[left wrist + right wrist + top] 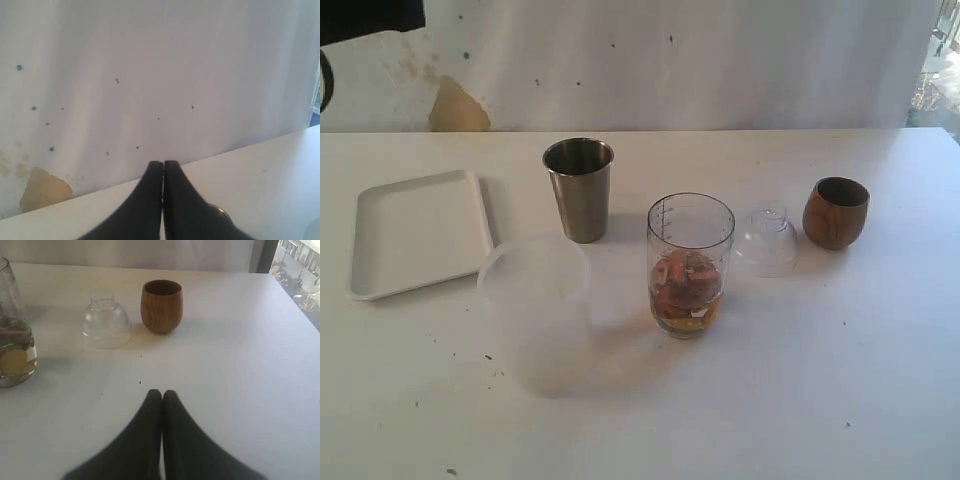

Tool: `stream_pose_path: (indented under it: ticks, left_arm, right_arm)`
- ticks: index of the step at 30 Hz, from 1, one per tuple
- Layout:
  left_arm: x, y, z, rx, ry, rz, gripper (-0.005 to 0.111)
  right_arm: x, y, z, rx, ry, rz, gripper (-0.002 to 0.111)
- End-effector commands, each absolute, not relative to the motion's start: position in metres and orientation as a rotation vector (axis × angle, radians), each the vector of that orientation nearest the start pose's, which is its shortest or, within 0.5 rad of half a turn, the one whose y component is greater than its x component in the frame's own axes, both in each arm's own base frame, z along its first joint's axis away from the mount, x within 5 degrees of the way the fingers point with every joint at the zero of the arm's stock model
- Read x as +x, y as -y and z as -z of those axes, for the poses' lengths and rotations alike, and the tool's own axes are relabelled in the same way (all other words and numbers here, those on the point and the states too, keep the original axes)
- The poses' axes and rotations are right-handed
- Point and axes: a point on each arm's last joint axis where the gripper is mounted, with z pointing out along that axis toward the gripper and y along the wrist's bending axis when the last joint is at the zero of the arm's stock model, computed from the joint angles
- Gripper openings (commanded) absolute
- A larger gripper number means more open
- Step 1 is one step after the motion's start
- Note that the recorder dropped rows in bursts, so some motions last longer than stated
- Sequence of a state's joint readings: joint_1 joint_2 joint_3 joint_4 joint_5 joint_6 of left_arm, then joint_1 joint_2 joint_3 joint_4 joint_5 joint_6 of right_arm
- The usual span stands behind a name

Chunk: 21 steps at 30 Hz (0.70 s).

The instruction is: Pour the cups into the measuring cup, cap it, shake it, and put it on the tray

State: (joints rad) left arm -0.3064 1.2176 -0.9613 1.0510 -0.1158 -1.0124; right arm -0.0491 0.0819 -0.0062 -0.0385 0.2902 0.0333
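Clear plastic measuring cup (690, 265) stands uncapped, brown and yellow pieces inside. The domed cap (767, 238) sits just beside it, toward the wooden cup (836, 212); the tray (415, 232) lies well apart on its far side. Left gripper (163, 165) and right gripper (162, 394) are pinched together, empty. Capping looks due: the right gripper should spread wide, take the cap's neck, and lower it squarely.

Soft, bright daylight washes out the white desk (880, 400), shadows are faint, and the close right hand (162, 392) looks blurred.
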Motion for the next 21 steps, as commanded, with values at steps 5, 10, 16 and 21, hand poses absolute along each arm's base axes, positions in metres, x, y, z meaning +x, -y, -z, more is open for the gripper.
stream_pose_path:
  ticks: [5, 10, 16, 21]
  left_arm:
    - [0.201, 0.072, -0.371, 0.349, -1.582, 0.284, 0.000]
    - [0.162, 0.060, -0.366, 0.340, -1.526, 0.285, 0.000]
    - [0.135, 0.052, -0.370, 0.333, -1.447, 0.285, 0.000]
    - [0.132, 0.052, -0.372, 0.341, -1.425, 0.296, 0.000]
  right_arm:
    - [0.059, 0.004, -0.182, 0.056, -1.852, 0.043, 0.000]
    - [0.059, 0.004, -0.182, 0.056, -1.852, 0.043, 0.000]
    - [0.059, 0.004, -0.182, 0.056, -1.852, 0.043, 0.000]
    - [0.059, 0.004, -0.182, 0.056, -1.852, 0.043, 0.000]
